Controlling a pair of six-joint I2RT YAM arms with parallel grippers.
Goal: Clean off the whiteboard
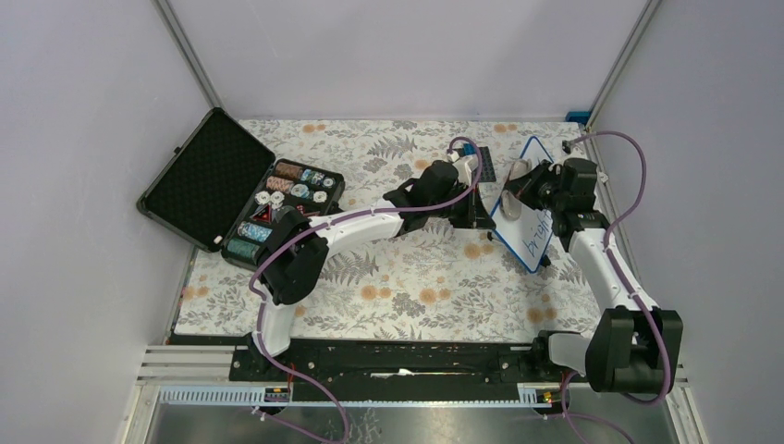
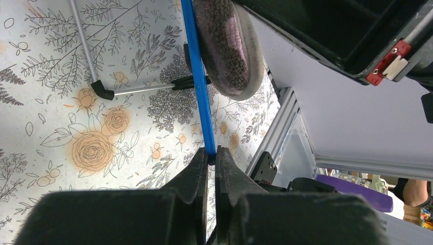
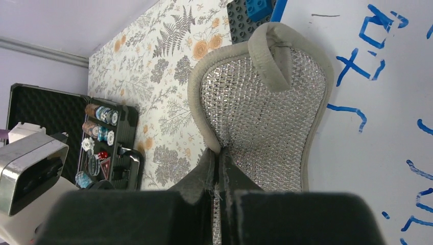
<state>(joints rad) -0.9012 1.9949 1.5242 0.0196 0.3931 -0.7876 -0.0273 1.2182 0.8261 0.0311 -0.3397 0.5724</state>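
Top external view
- Whiteboard (image 1: 525, 222): right of centre of the frame, lifted off the floral tablecloth (image 1: 407, 287) and tilted, with blue handwriting on its face.
- Left gripper (image 1: 483, 220): at the board's left edge; finger state was not readable from this view.
- Right gripper (image 1: 532, 180): at the board's upper part, holding a scrubbing pad (image 1: 518, 173).
- Case (image 1: 199, 176): left of frame, lid open, with chips in its tray.

Left wrist view
- Left gripper (image 2: 211, 155): fingers pinched together on the whiteboard's thin blue frame (image 2: 198, 87), which ran up from lower centre to the top.
- Scrubbing pad (image 2: 227, 46): top centre, just right of the frame.

Right wrist view
- Right gripper (image 3: 218, 155): fingers clamped on the left edge of the scrubbing pad (image 3: 263, 107), silver mesh side facing the camera.
- Whiteboard (image 3: 373, 153): right half of frame, behind the pad, blue strokes visible.
- Studded plate (image 3: 237, 23): top centre, carrying a blue brick (image 3: 258, 7).
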